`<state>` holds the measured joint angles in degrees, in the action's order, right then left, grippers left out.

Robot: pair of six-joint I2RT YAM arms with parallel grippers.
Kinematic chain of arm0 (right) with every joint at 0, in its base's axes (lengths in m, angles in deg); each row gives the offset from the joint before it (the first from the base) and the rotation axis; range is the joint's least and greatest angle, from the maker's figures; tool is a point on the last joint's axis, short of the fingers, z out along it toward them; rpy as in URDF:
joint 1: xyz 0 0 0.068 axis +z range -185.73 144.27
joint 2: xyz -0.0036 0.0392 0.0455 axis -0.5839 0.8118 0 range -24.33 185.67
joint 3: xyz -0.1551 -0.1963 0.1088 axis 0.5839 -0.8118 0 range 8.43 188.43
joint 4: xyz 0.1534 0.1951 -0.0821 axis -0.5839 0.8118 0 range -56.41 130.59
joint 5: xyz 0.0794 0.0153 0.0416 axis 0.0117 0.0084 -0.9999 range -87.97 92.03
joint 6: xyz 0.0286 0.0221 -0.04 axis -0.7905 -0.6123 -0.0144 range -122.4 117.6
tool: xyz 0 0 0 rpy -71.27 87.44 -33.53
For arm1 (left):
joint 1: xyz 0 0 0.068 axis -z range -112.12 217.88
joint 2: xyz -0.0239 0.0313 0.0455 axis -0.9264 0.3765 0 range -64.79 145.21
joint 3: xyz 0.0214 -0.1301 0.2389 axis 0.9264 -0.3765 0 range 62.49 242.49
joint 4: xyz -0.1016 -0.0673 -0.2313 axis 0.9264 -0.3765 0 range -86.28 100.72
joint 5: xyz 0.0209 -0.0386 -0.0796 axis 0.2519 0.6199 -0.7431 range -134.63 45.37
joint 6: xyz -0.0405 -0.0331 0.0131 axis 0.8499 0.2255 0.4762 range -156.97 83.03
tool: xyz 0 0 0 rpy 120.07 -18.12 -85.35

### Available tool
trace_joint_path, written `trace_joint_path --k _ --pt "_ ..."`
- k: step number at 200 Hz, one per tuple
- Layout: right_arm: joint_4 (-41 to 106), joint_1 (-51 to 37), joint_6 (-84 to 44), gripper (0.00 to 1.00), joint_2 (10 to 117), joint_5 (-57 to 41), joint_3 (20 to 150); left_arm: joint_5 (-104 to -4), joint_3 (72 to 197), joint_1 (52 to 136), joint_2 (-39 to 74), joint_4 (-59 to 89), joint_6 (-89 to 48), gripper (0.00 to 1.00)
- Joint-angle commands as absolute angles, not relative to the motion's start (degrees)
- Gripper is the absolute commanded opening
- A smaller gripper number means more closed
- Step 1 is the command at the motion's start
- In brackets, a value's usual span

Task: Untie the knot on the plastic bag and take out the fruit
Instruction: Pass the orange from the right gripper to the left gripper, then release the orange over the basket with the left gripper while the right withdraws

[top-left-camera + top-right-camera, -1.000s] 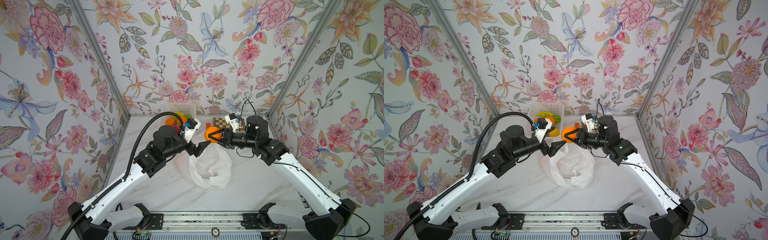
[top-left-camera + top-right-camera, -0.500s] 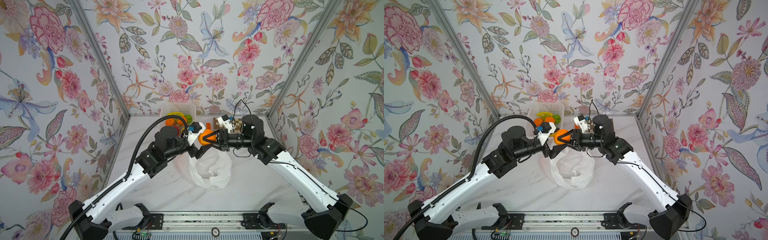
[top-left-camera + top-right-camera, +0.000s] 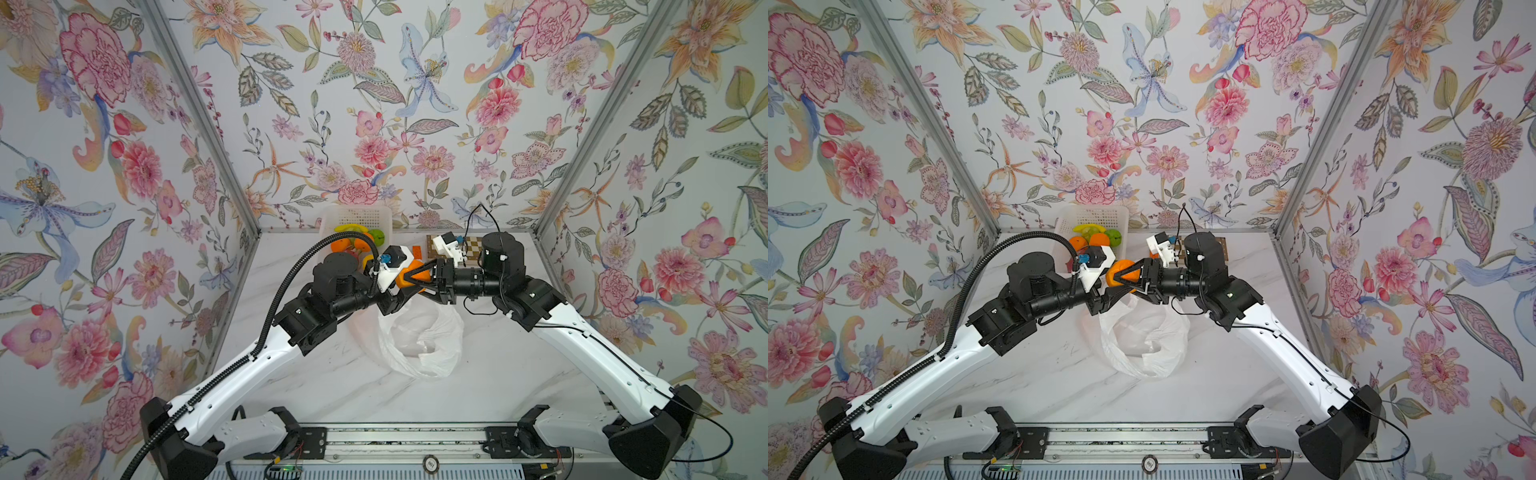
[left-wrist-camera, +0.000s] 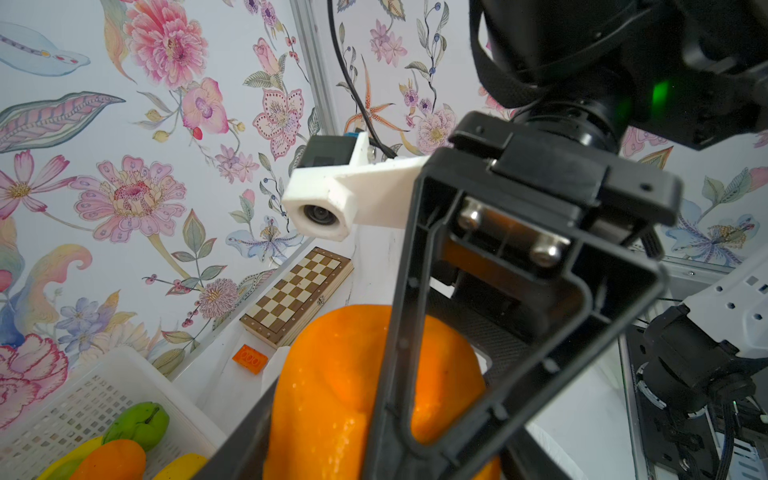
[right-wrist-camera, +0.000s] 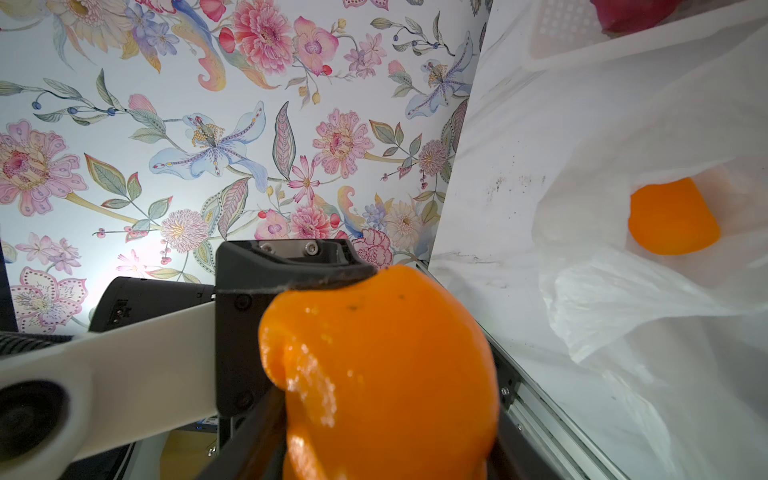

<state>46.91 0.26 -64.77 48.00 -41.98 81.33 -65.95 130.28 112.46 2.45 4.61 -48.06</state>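
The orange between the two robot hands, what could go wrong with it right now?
The left gripper and the right gripper both straddle the orange in the air. I cannot tell which one truly grips it, so it might slip and drop by the plastic bag. The two sets of fingers sit very close and could bump. A second orange lies inside the bag, and a fall might fold plastic over it.

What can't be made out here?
- Plastic bag contents: crumpled film hides them in both top views; right wrist view shows a second orange.
- Knot: in no view.
- Basket fruit: left arm covers part in both top views.
- Magenta thing: cut by right wrist view's edge.
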Motion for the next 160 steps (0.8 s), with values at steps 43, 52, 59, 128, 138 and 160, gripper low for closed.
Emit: trace_joint_path --k 43,52,59,128,138,160 --pt "46.2 -2.7 -63.2 0.88 45.4 -34.0 81.8 -54.2 128.5 110.8 2.9 13.8 -43.8 0.47" --pt "46.5 -3.1 -62.8 0.93 45.2 -31.9 81.7 -54.5 128.3 109.4 3.2 14.1 -43.1 0.48" --pt "46.5 -3.4 -62.5 0.96 45.3 -30.2 81.9 -55.2 128.0 107.9 3.5 14.5 -42.7 0.47" --pt "51.8 -3.7 -50.1 0.99 46.1 -10.3 85.4 -56.4 129.5 94.7 11.9 15.9 -36.3 0.42" --pt "52.5 -3.7 -48.4 0.99 46.4 -8.3 85.8 -55.6 130.5 93.3 13.7 15.4 -35.3 0.42" --pt "53.7 -3.8 -46.4 0.99 47.8 -6.0 86.7 -54.2 133.8 90.5 18.3 14.1 -32.5 0.41"
